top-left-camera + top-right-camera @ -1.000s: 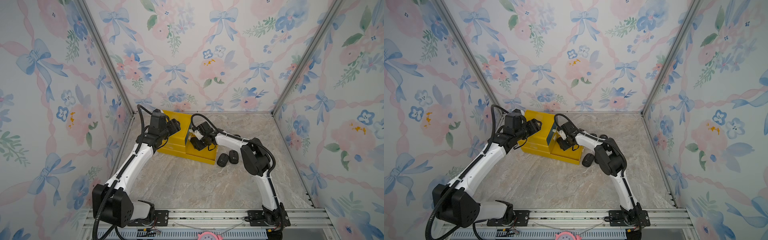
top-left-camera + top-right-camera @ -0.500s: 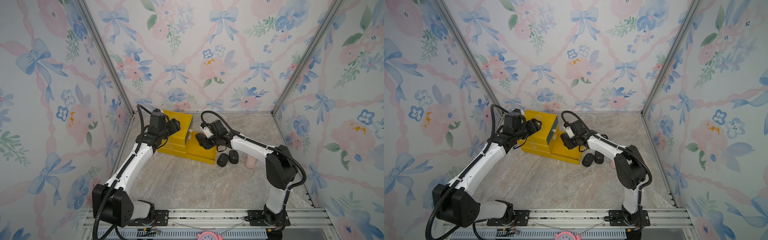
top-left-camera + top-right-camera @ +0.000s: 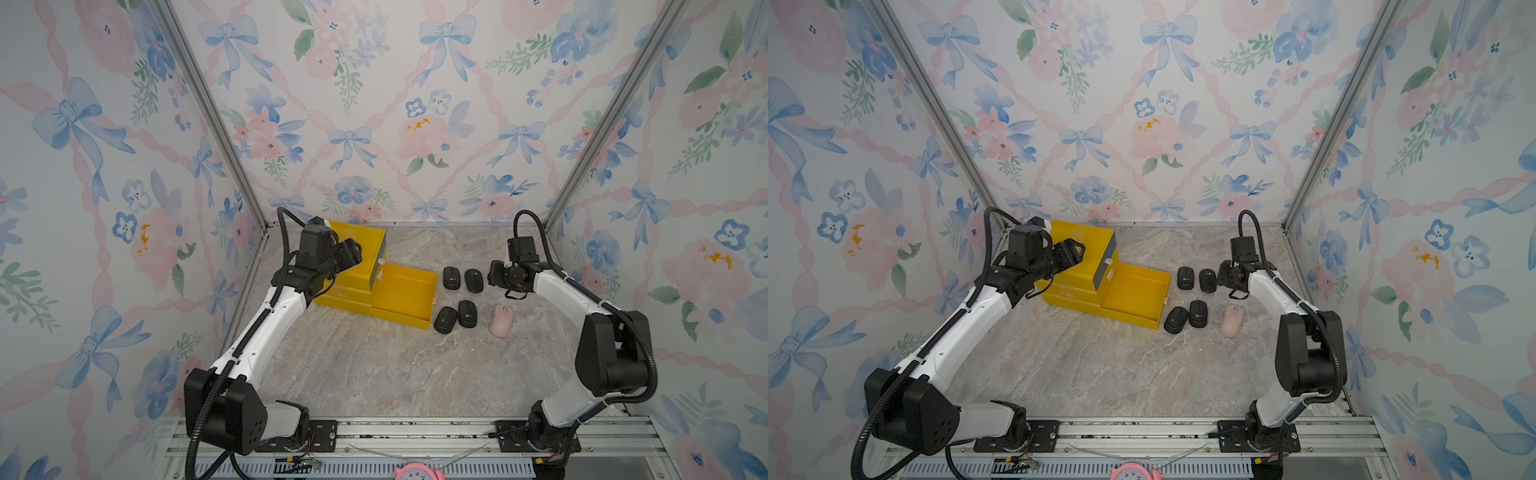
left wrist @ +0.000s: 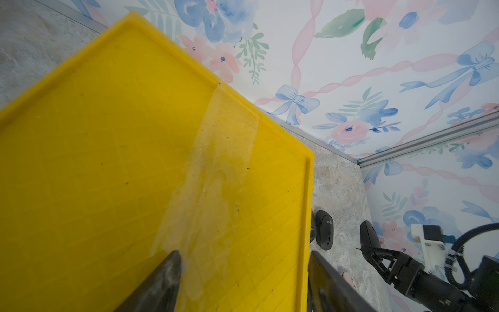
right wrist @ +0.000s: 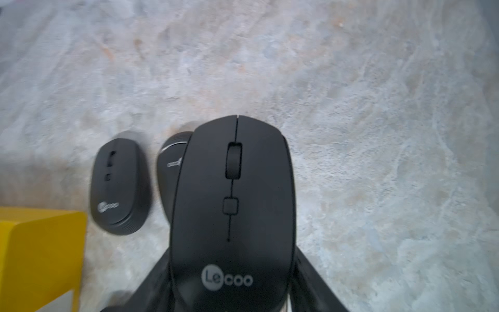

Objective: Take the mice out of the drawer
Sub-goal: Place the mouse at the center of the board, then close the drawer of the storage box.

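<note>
Though unclear from above, right tool (image 5: 232,255) clasps mouse (image 5: 232,189), wrist view

Matte black oval mouse (image 5: 232,202) w/ scroll wheel & grey logo is pinched in the right gripper (image 5: 233,278), dark fingers (image 5: 310,272) on both sides. Behind it: grey marble table (image 5: 378,108), second black mouse (image 5: 120,186), third black mouse (image 5: 170,167) half hidden, yellow plastic box corner (image 5: 37,256).
</note>
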